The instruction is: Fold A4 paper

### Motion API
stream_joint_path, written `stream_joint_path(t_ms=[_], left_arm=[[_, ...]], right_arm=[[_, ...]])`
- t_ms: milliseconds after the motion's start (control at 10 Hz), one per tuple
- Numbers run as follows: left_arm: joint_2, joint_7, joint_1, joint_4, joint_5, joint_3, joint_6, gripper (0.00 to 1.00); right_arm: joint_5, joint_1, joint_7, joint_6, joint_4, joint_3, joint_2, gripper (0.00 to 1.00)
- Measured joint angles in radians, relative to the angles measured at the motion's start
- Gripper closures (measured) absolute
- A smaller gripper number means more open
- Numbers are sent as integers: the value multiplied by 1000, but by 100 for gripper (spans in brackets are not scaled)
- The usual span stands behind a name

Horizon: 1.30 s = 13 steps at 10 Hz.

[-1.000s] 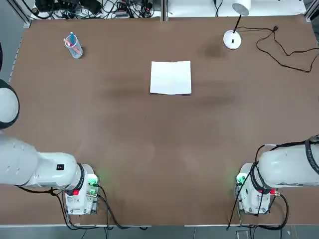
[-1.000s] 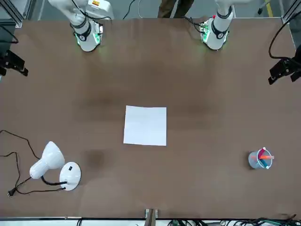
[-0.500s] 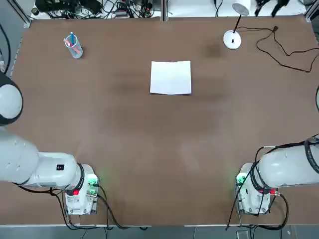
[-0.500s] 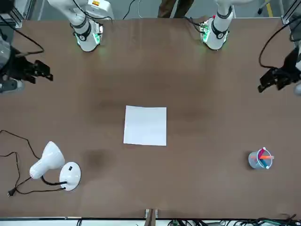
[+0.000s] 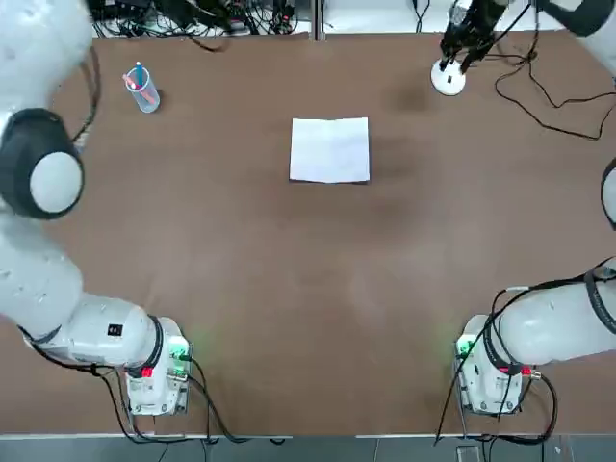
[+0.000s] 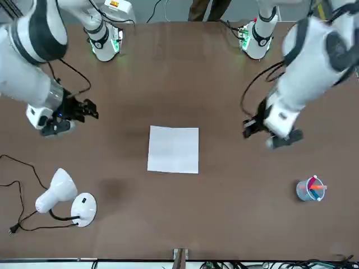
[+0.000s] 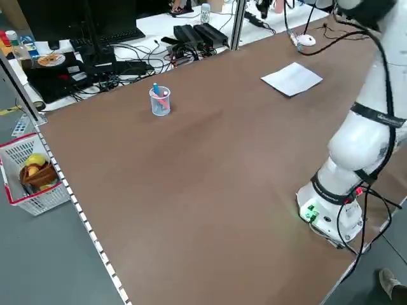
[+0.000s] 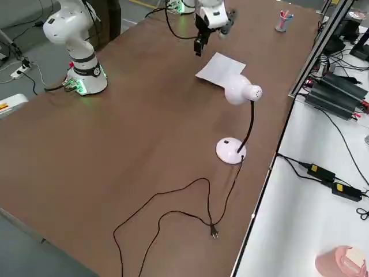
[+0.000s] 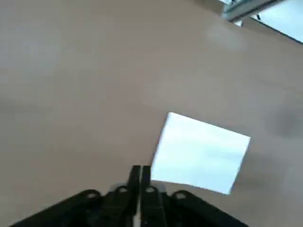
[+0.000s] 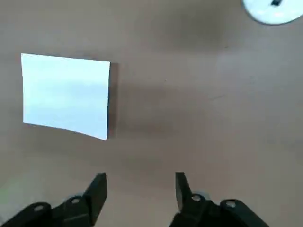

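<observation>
The desk (image 5: 289, 289) carried the A4 paper (image 5: 330, 149) flat, slightly beyond centre. The right gripper (image 6: 90, 109) hovered released at the paper's 3 o'clock in the top view. The left gripper (image 6: 249, 128) hovered clenched at its 9 o'clock, both apart from it.

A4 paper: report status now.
Left gripper shut, right gripper open, flanking, both clear of A4 paper. Paper flat on table, untouched. Nothing in the way.

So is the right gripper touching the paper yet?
Apart. The front view shows the right gripper off to the side of the A4 paper, with bare table between them; the right wrist view shows the same gap beyond its open jaws.
</observation>
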Motion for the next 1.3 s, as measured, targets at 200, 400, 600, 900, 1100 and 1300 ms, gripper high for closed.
stream_joint_path(t_ms=[200, 400, 600, 900, 1100, 1300], left_arm=[[126, -107, -73, 5, 46, 0, 147, 99], [235, -193, -123, 17, 110, 2, 291, 99], [352, -318, -178, 33, 220, 3, 404, 99], [447, -396, -226, 51, 326, 4, 433, 99], [480, -398, -235, 52, 357, 4, 432, 99], [515, -401, -240, 53, 374, 4, 432, 99]], right_arm=[[58, 56, 0, 126, -56, 0, 56, 45], [64, 104, 2, 197, -62, 1, 124, 63], [89, 136, 2, 293, -69, 0, 204, 81], [183, 186, 2, 424, -77, 0, 328, 96], [197, 208, 2, 493, -78, 0, 403, 98], [260, 221, 0, 523, -74, 0, 449, 98]])
